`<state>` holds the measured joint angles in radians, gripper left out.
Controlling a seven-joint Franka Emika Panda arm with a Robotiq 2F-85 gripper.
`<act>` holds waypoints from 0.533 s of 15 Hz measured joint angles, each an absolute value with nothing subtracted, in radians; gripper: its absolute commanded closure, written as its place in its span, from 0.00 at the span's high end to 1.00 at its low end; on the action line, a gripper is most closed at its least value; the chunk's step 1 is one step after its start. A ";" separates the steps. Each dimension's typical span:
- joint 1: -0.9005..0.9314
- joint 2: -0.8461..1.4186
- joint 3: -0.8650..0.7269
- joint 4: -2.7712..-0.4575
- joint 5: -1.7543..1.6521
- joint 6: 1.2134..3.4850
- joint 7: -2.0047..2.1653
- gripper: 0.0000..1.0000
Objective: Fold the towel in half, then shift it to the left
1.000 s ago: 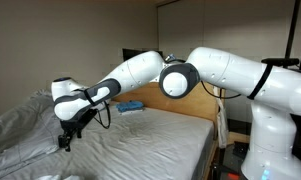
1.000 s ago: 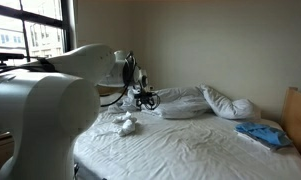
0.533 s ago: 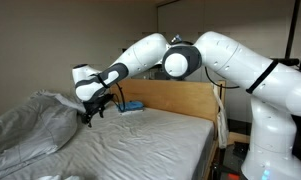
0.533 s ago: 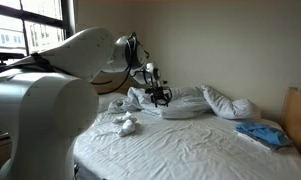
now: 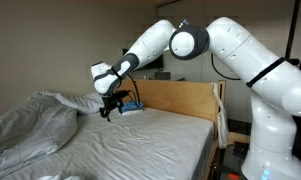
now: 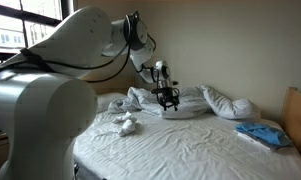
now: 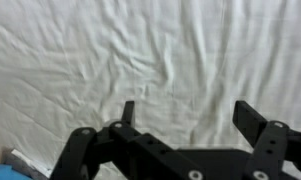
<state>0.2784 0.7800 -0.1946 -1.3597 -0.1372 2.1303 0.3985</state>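
The towel (image 6: 125,123) is a small crumpled white cloth lying on the bed sheet near the foot of the bed; it also shows at the bottom edge of another view. My gripper (image 6: 169,100) hangs open above the bed beside the piled duvet, well away from the towel. From the opposite side the gripper (image 5: 112,108) hovers near the headboard end. In the wrist view the gripper (image 7: 190,112) has its black fingers (image 7: 252,118) spread wide. Only wrinkled white sheet (image 7: 160,50) lies between and below them.
A large pale grey duvet (image 5: 30,120) is heaped along one side of the bed, also seen bunched as the duvet (image 6: 220,100). A bright blue item (image 6: 260,133) lies by the wooden headboard (image 5: 180,98). The arm's base (image 5: 275,140) stands beside the bed.
The arm has swung from over the duvet toward the headboard end of the bed, rising a little. The gripper stayed open and empty. The towel has not moved.
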 measured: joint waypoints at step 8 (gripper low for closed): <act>0.196 0.619 -0.179 -1.756 -0.137 2.332 0.438 1.00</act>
